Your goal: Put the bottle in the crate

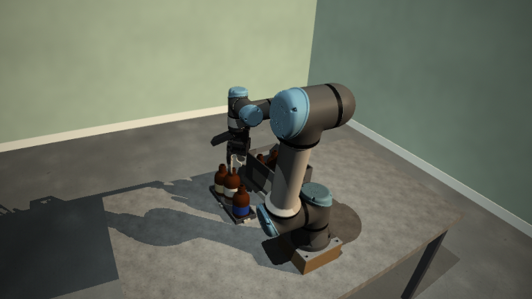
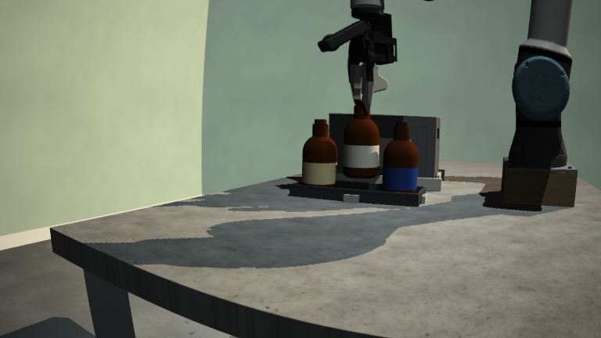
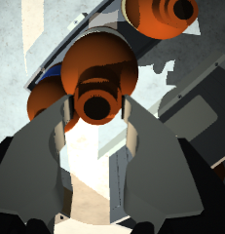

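Exterior view, left to right. On the table (image 2: 443,263) you see a shallow dark tray (image 2: 354,193) carrying a cream-banded bottle (image 2: 318,153) at the left and a blue-banded bottle (image 2: 400,158) at the right. Between them hangs the white-banded bottle (image 2: 361,144), its base raised above the tray floor and higher than its two neighbours. Your gripper (image 2: 362,103) points straight down and is closed on this bottle's neck; the jaws stand only slightly apart, with the narrow neck filling the gap.

Behind the bottles stands the grey crate (image 2: 421,139), its near wall facing you. Its interior is hidden from this side, so you cannot tell which slot is free. At far right the arm rises from a brown base block (image 2: 563,192).

Wrist view. The two grey fingers flank the held bottle's open mouth, touching the neck on both sides. The rounded orange-brown shoulder of the bottle spreads beyond them. A second bottle is half covered at lower left, and a third is cut off by the top edge.

Top view. The arm's upright link (image 1: 290,178) covers much of the crate (image 1: 255,170); only two bottle tops show inside it. The gripper (image 1: 234,164) is small here, and its contact with the neck is hard to make out.

Each bottle is dark brown, with a short neck and one coloured label band.
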Available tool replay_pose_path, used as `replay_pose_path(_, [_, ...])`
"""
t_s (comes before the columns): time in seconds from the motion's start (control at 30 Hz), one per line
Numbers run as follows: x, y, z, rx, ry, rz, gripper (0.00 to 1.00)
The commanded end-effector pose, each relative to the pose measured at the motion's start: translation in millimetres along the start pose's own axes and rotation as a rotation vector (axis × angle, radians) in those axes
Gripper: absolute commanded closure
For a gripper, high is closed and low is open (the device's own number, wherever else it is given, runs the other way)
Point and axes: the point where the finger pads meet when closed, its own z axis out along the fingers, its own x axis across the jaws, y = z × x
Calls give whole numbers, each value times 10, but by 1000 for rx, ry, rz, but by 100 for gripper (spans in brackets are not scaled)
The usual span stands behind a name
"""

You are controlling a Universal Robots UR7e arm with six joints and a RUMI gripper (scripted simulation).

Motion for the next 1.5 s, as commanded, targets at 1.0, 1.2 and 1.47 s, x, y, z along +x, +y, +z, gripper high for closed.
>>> replay_pose_path(1.0, [3,-3,-27,1,1,0,100])
replay_pose_path(1.2, [3,-3,-59,1,1,0,100])
replay_pose_path(1.47, [3,-3,-127,1,1,0,100])
